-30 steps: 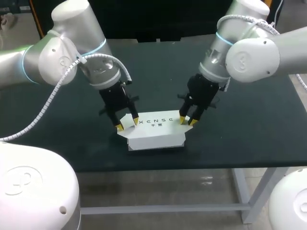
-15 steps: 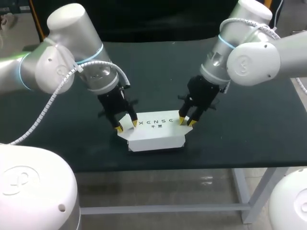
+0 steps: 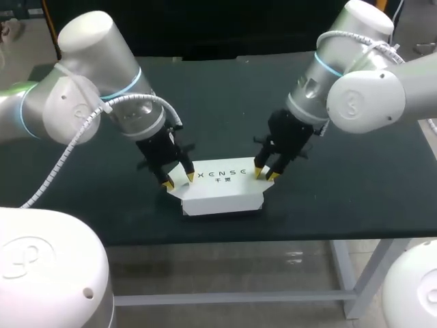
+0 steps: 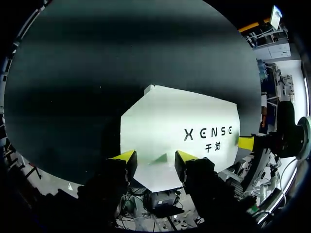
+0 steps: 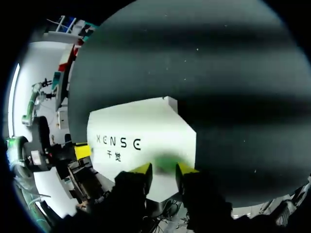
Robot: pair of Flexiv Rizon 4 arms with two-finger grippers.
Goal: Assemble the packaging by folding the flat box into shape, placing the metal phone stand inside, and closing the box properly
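A white box (image 3: 222, 186) lies near the front edge of the dark worktop (image 3: 355, 184), roughly in the middle, its printed face up and small flaps jutting out at its two ends. The left arm comes down at the box's left end, where the left tool (image 3: 178, 180) stands moderately wide, one yellow tip on either side of a raised flap; no clamping on that flap can be made out. In the left wrist view the left tool (image 4: 154, 160) has the near edge of the box (image 4: 180, 131) showing white in the gap between its fingers. The right arm comes down at the box's right end, and the right tool (image 3: 265, 174) is narrow, its tips just beside each other at the rear right corner. In the right wrist view the right tool (image 5: 165, 170) keeps a slim gap, with the box (image 5: 141, 141) lying just ahead of it and beneath it.
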